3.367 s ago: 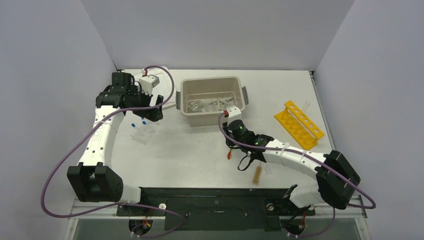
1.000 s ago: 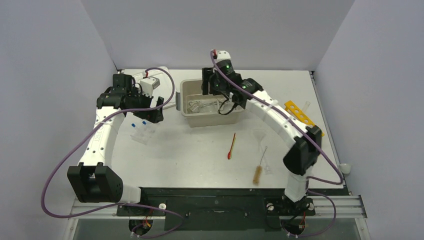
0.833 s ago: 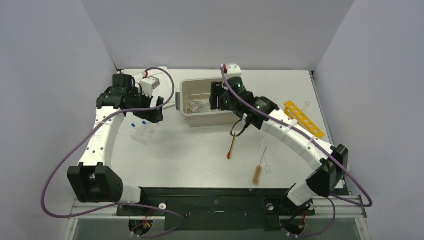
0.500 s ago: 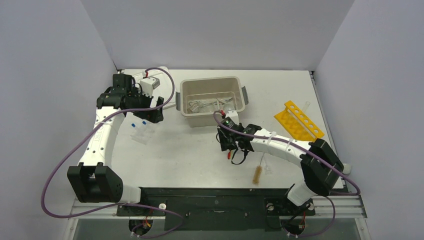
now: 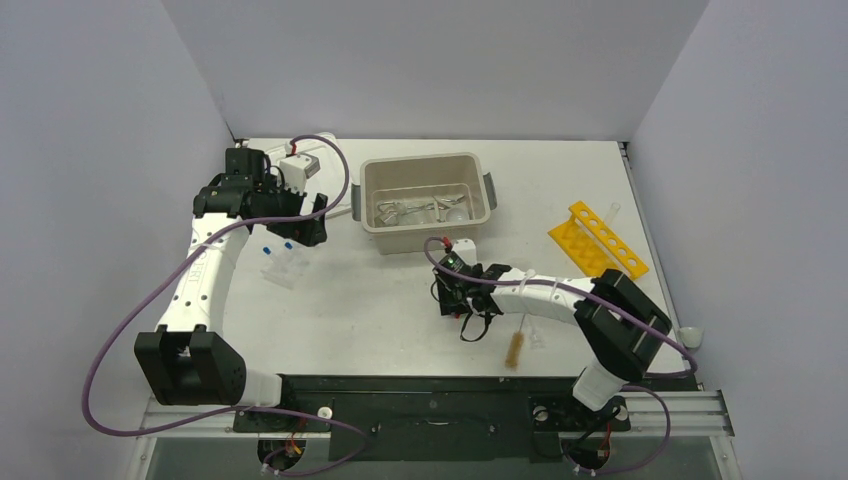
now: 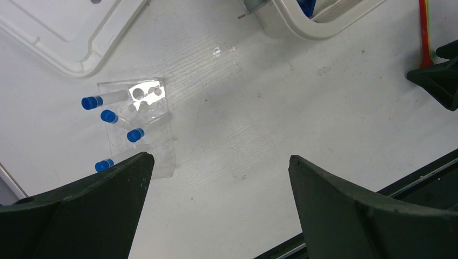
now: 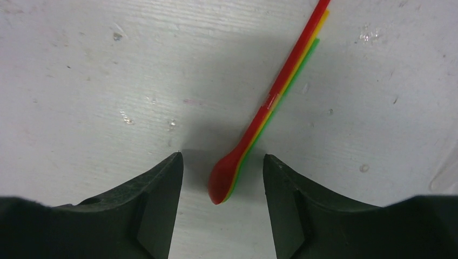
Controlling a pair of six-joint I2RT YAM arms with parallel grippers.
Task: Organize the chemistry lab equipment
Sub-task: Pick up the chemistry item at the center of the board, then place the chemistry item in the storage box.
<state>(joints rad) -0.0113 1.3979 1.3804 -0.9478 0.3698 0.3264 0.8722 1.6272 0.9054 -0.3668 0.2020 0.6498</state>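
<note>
Two grippers show, both with jaws apart. Low over the table (image 5: 360, 300), the right gripper (image 7: 221, 159) has its fingers (image 7: 162, 183) straddling the scoop end of the red-yellow-green spatula (image 7: 273, 102). There is a gap on each side, so nothing is clamped. In the wrist view the handle runs off toward one o'clock. Spread wide, the left gripper (image 6: 219, 162) hangs above the blue-capped tubes (image 6: 108, 116), which lie on a clear rack (image 6: 162, 108) at nine o'clock on the table. At twelve o'clock sits the beige tub (image 5: 425, 238), with metal forceps (image 5: 395, 212) and glassware (image 5: 455, 208) inside. Down at five o'clock lies the wire brush (image 5: 516, 345), and the yellow tube rack (image 5: 598, 248) is at three o'clock.
</note>
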